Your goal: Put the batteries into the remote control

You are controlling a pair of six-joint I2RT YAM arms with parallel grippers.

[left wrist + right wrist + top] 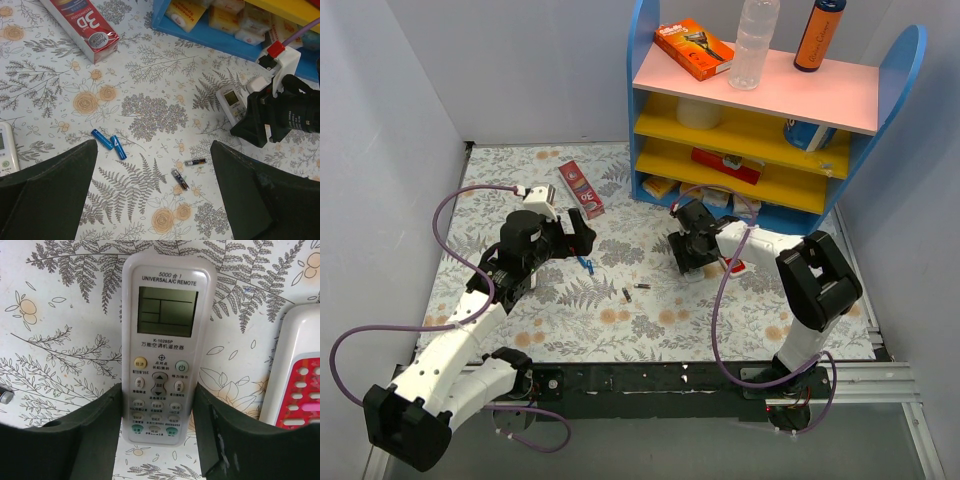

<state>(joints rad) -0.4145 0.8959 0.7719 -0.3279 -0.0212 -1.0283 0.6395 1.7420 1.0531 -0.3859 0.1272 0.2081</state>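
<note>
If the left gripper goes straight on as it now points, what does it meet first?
Probably the shelf or the back of the table, well beyond the blue pieces and the two dark batteries; nothing stands in the way, though depth is unclear.

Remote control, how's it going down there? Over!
Left end effector open, hovering over two batteries lying loose. Right end effector straddling remote control, face up; grip unclear. Red-faced remote close beside it.

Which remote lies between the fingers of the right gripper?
The white remote with the pale screen; the red-faced remote lies beside it, outside the right gripper.
</note>
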